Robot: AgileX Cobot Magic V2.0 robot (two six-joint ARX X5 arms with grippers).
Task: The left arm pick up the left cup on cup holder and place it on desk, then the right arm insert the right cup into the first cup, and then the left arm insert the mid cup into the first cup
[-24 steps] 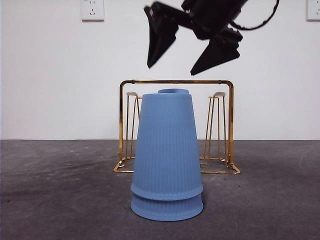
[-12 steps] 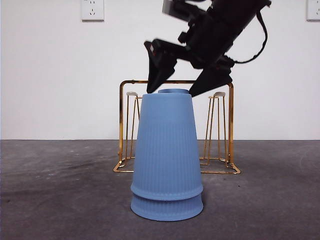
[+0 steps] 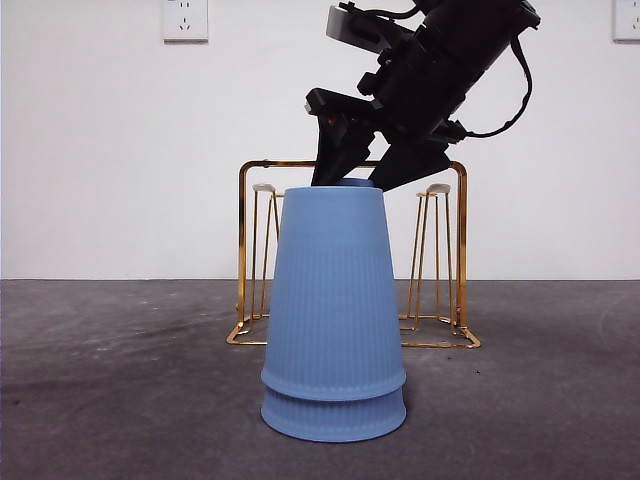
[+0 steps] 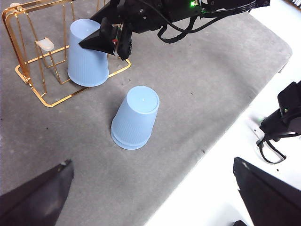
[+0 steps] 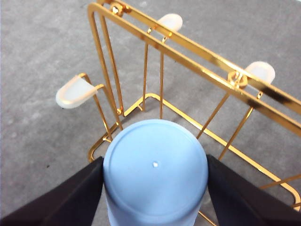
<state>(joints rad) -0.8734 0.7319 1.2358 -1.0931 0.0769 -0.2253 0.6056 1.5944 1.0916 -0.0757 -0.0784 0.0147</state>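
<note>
Plastic, thin-walled and ribbed, is what the mid cup (image 5: pixel 155 172) appears to be made of, so it is judged light, slightly springy and easily dented if squeezed hard. It stands upside down on the cup holder (image 5: pixel 188 47), over a peg, closed bottom up and rim down, its long axis upright and its walls widening downward. The best hold is judged to be high on the wall just under the closed end, where the narrow, stiffer part fits between the jaws; the ribs should help against slipping.

The right gripper (image 5: pixel 155 165) is set there, one jaw at each side of the cup's top, spread to about the cup's width; the wall is pressed between them. In the front view this gripper (image 3: pixel 352 172) is seen behind the stack of two cups (image 3: pixel 333 320), which stands upside down on the tabletop (image 3: pixel 120 380) in front of the holder. The left gripper (image 4: pixel 150 188) is held well back with its jaws wide apart.
</note>
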